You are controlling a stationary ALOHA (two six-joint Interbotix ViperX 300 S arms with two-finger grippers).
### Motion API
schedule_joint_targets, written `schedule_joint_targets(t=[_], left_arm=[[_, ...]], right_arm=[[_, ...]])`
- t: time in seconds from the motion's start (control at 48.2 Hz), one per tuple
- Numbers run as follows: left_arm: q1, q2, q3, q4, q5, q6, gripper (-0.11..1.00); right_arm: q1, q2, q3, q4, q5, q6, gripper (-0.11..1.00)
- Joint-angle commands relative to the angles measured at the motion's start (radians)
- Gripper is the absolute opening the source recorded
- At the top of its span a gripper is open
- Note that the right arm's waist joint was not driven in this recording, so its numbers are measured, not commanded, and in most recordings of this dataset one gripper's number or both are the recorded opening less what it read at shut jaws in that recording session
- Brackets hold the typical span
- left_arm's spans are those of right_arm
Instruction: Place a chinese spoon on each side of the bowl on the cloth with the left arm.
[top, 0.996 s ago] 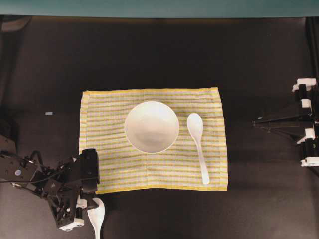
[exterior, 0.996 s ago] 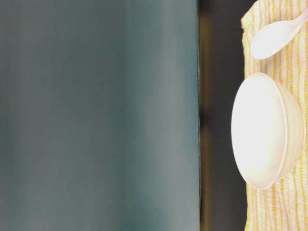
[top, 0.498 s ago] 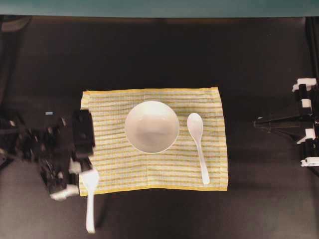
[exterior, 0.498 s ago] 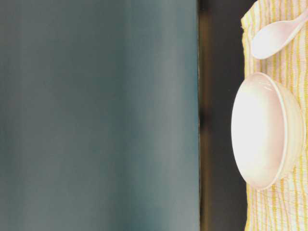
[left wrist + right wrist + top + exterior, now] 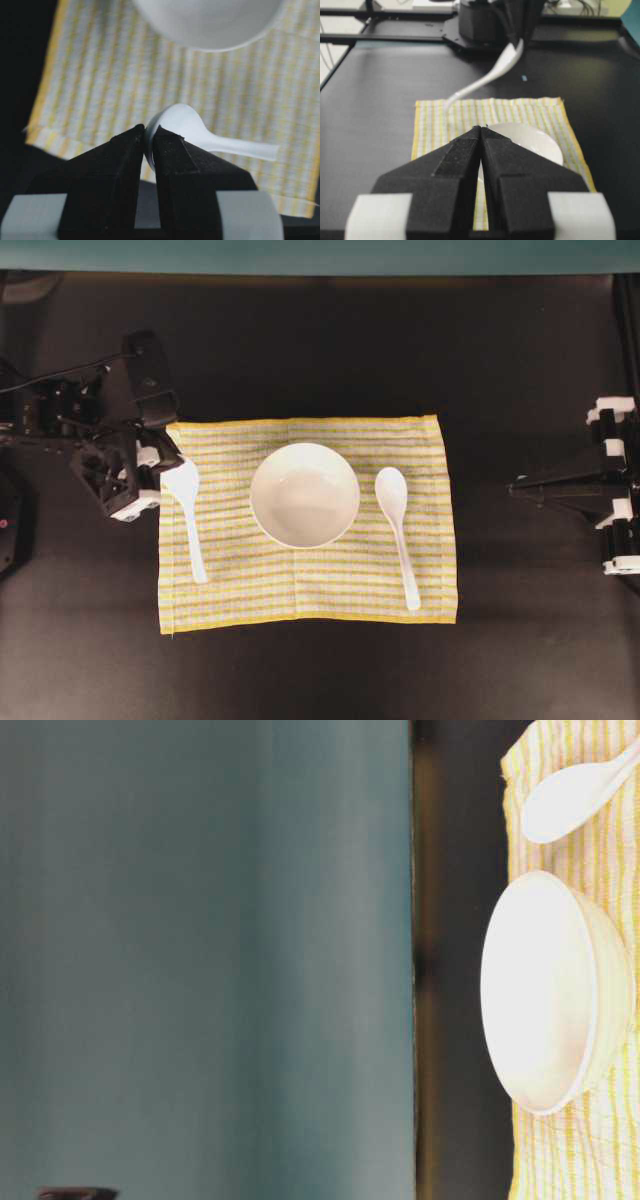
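The white bowl (image 5: 304, 494) sits at the middle of the yellow-striped cloth (image 5: 310, 590). One white chinese spoon (image 5: 396, 530) lies flat on the cloth to the right of the bowl, its scoop toward the far side. My left gripper (image 5: 165, 480) is shut on the scoop rim of a second spoon (image 5: 187, 515). It holds that spoon in the air over the cloth's left strip, handle slanting down toward the front. In the left wrist view the fingertips (image 5: 167, 140) pinch the spoon (image 5: 190, 127). My right gripper (image 5: 520, 487) rests shut and empty at the right edge.
Black tabletop surrounds the cloth on all sides. A small pale tag (image 5: 524, 77) lies on the table near the left arm's base. The teal wall (image 5: 200, 960) stands behind the table. The right wrist view shows the lifted spoon (image 5: 495, 72) beyond the bowl (image 5: 530, 140).
The left arm has carried the spoon from the table's front left, off the cloth, up and back to over the cloth's left strip beside the bowl. The right arm stayed still.
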Motion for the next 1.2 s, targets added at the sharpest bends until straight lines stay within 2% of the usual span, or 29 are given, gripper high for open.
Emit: schedule_joint_targets(t=[0.0,0.083,0.394,0.809,0.913,1.12,1.182], left_arm=[[0.000,0.034,0.006,0.003,-0.020,-0.002,0.07],[0.000,0.077,0.021,0.003,-0.052,-0.003,0.07],[0.000,0.187,0.048,0.003,-0.298,0.011,0.07],[0.029,0.160,0.104,0.003,-0.299,0.006,0.09],[0.029,0.146,0.118,0.003,-0.311,0.006,0.28],[0.025,0.143,0.126,0.003,-0.356,0.009,0.84],[0.020,0.138,0.123,0.003,-0.362,0.009,0.89]], right_arm=[[0.000,0.006,-0.006,0.002,-0.018,-0.009,0.00],[0.000,0.008,-0.006,0.002,-0.026,-0.009,0.00],[0.002,0.011,-0.005,0.002,-0.028,-0.009,0.00],[0.000,0.012,0.002,0.002,-0.028,-0.008,0.00],[0.000,0.012,0.002,0.002,-0.029,-0.008,0.00],[0.000,0.012,0.002,0.002,-0.029,-0.006,0.00],[0.000,0.012,0.002,0.002,-0.029,-0.005,0.00]])
